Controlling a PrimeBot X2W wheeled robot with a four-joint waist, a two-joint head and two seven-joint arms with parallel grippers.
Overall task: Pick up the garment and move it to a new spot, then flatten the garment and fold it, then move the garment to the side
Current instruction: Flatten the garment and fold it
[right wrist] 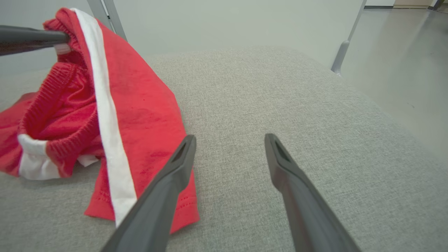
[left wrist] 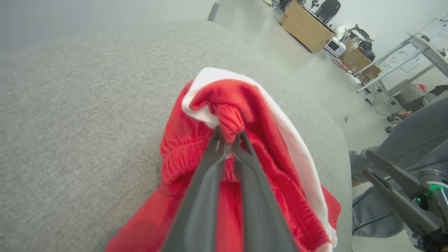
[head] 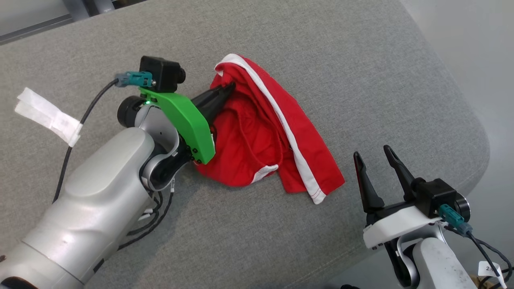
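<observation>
Garment (head: 257, 132): red knit shorts with a white side stripe, crumpled mid-way across the grey cushion (head: 361, 80).

Head view. The long axis runs diagonally, from the waistband end toward the cushion's far side to the hem end toward its near right corner. The left gripper (head: 231, 86) is at the waistband end over the cushion's middle, fingers pressed together on the cloth. The right gripper (head: 371, 151) stands spread and empty at the cushion's near right edge, apart from the hem. Judgement: the left arm has the lift, and the free length trails toward the right arm.

Left wrist view. The left gripper (left wrist: 229, 134) pinches a bunched fold of ribbed elastic waistband. Red cloth (left wrist: 245, 98) and the white band hump over the tips, raised off the cushion (left wrist: 87, 105). The weave below is coarse, matte and flat.

Right wrist view. The right gripper (right wrist: 230, 138) has its jaws wide with bare cushion (right wrist: 315, 105) between them. The stitched hem lies beside its left finger, and I cannot tell whether they touch. The fabric looks soft and limp, and will likely sag and drag when raised.
</observation>
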